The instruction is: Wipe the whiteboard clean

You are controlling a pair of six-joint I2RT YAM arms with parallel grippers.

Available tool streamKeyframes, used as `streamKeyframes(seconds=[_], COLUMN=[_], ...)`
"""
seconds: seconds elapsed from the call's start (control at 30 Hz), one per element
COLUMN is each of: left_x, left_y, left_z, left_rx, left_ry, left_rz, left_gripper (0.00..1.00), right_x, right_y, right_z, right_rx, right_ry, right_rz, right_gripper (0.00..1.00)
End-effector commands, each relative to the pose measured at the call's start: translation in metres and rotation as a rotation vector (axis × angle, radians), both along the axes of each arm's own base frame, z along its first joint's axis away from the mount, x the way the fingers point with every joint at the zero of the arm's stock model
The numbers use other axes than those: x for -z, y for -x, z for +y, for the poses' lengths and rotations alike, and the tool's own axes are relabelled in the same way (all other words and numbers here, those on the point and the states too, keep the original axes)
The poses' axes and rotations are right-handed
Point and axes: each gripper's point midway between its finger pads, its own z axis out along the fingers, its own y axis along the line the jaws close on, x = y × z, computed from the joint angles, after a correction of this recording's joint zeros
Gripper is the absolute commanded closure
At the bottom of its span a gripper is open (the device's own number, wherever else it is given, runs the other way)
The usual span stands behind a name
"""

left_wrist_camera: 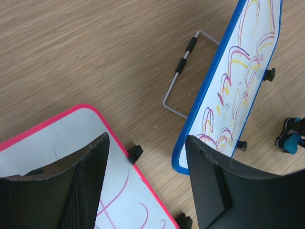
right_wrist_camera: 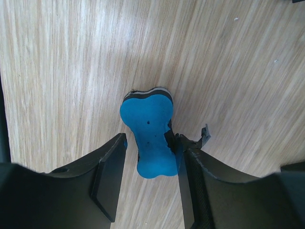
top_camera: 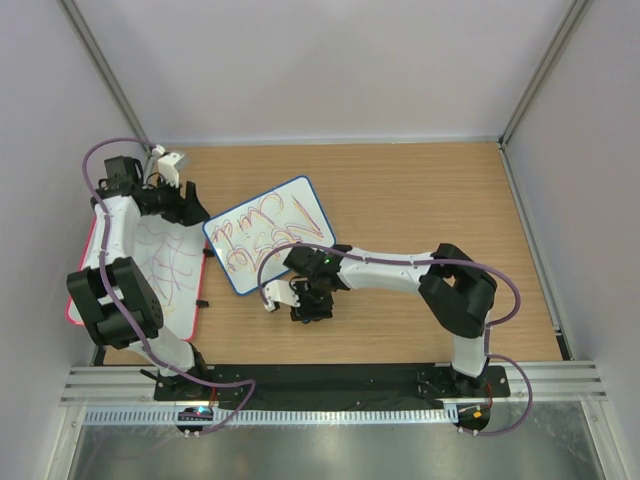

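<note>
Two sets of jaws, two very different jobs right now. The right jaws are closing across the narrow waist of the blue eraser (right_wrist_camera: 147, 124), one pad on each side. That makes sense to me: the bone shape gives a natural pinch spot, and the wider lobes should stop it sliding out lengthwise. The eraser lies flat on the bench (top_camera: 420, 200), blue side up, so my guess is the wiping face points down, ready to go straight onto a board. As far as I can tell it isn't lifted.

The left jaws are wide open and holding nothing, hanging over the strip of wood between the two boards. Looks like a parking spot, or maybe they're there to steady the board during wiping.

The whiteboard (top_camera: 270, 232), the blue-framed one, sits mid-bench at an angle, just up and left of the eraser. It's covered in red, purple and yellowish scribbles, so nothing's wiped. A wire stand (left_wrist_camera: 183, 71) pokes out from under its edge, so it probably rests a bit tilted and could shift under pressure. The pink-framed board (top_camera: 150, 265) lies far left under the left arm, and it isn't the target.
</note>
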Motion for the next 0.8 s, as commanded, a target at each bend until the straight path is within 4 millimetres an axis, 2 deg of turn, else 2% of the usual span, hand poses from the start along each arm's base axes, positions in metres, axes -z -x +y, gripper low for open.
streamKeyframes(seconds=[0.0,0.17,0.23,0.33,0.47,0.57,0.6,0.77], left_x=[-0.001,0.000,-0.001,0.002,0.002,0.000,0.000,-0.011], left_y=[-0.005,-0.005,-0.006,-0.008,-0.009,-0.007,-0.007,0.001], left_z=[0.006,0.007,0.007,0.006,-0.001,-0.010,-0.009,-0.017], left_rx=[-0.018,-0.022,-0.020,-0.014,0.012,0.050,0.049,0.099], left_ry=[-0.010,-0.019,-0.020,-0.001,0.051,0.101,0.108,0.141], left_rz=[-0.014,-0.016,-0.018,-0.010,0.005,0.010,0.014,-0.006], left_gripper=[0.34,0.34,0.34,0.35,0.37,0.37,0.37,0.37], right_x=[-0.005,-0.007,-0.010,-0.012,-0.015,-0.020,-0.025,-0.025], right_y=[-0.002,-0.002,-0.002,-0.004,-0.006,-0.012,-0.014,-0.019], right_z=[0.007,0.011,0.013,0.014,0.015,0.018,0.019,0.017], right_rx=[-0.017,-0.014,-0.014,-0.006,0.025,0.076,0.104,0.148], right_ry=[-0.002,-0.019,-0.031,-0.039,-0.058,-0.098,-0.118,-0.172], right_rz=[-0.004,0.000,-0.001,-0.007,-0.024,-0.058,-0.071,-0.108], right_gripper=[0.48,0.57,0.57,0.65,0.80,0.96,0.99,0.99])
